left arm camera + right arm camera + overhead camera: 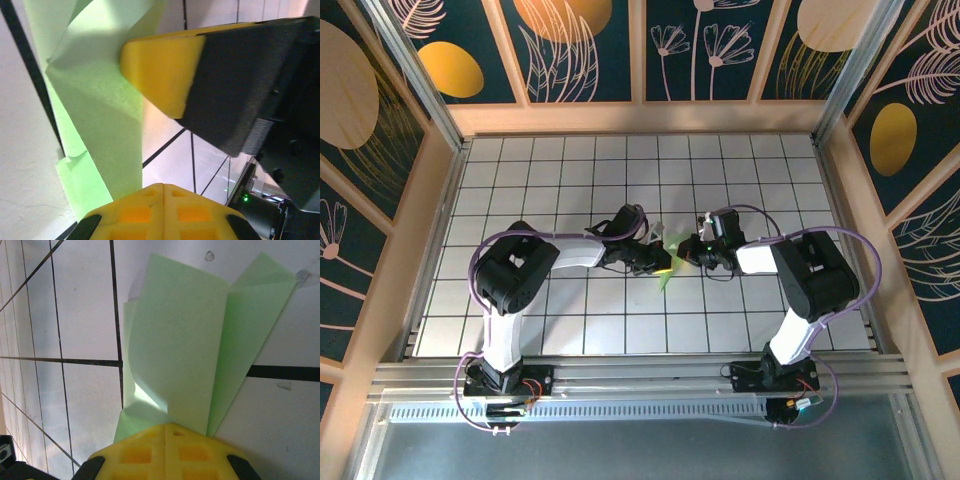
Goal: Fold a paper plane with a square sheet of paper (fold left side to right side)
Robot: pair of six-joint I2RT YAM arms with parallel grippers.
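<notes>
**Both grippers on the folded paper, mid-table**

From above, my two arms meet at the middle of the table (560, 170). The paper (668, 270) is a small creased green shape wedged between my left gripper (655, 262) and my right gripper (696, 254). Its point trails toward the near edge.

In the left wrist view, my left gripper (163, 187) has its yellow pads pressed flat together with no gap at the seam. The paper (100, 110) rises from their left half in several folded layers. It looks pinched there, though the exact contact is hidden behind the pads. A yellow fingertip (160, 70) of my right gripper touches the paper's right edge from the far side.

In the right wrist view, my right gripper (167, 427) is also closed. The paper (185, 340) fans out from between its pads as two or three overlapping flaps with a crease down the middle, above the tiled surface.

I judge this to be a middle step. The sheet is already narrowed and creased but is not yet a clean dart. The next move calls for one grip to act as an anchor while the other carries the left flap over to the right. The edges need to line up before the fold is pressed flat on the table. Paper this thin could tear or skew if both grips pull against each other.
</notes>
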